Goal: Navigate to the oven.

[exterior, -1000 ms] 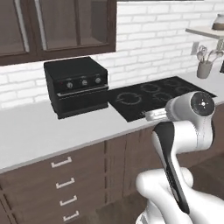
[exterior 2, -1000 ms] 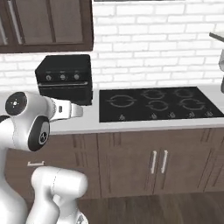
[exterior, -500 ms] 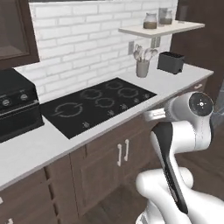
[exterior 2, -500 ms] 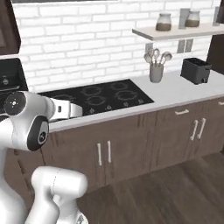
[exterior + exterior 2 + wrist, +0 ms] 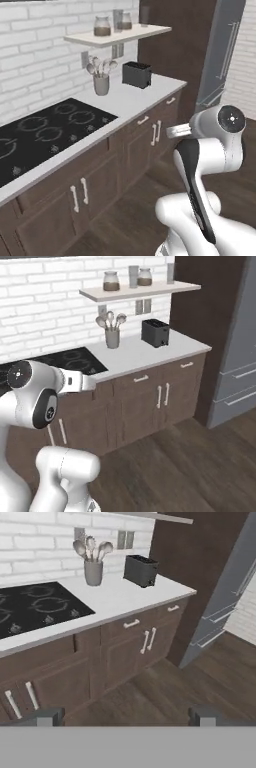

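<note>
While my arm stays folded near base, my gripper [image 5: 125, 716] hangs empty, fingertips [image 5: 46, 717] wide apart over wood floor [image 5: 165, 687]. Black cooktop [image 5: 42, 135] set in white counter [image 5: 150, 351]; utensil crock [image 5: 112, 336] and black toaster [image 5: 155, 332] stand there, apart. Grey fridge [image 5: 239, 351] at right. Oven: can't spot it from here.
</note>
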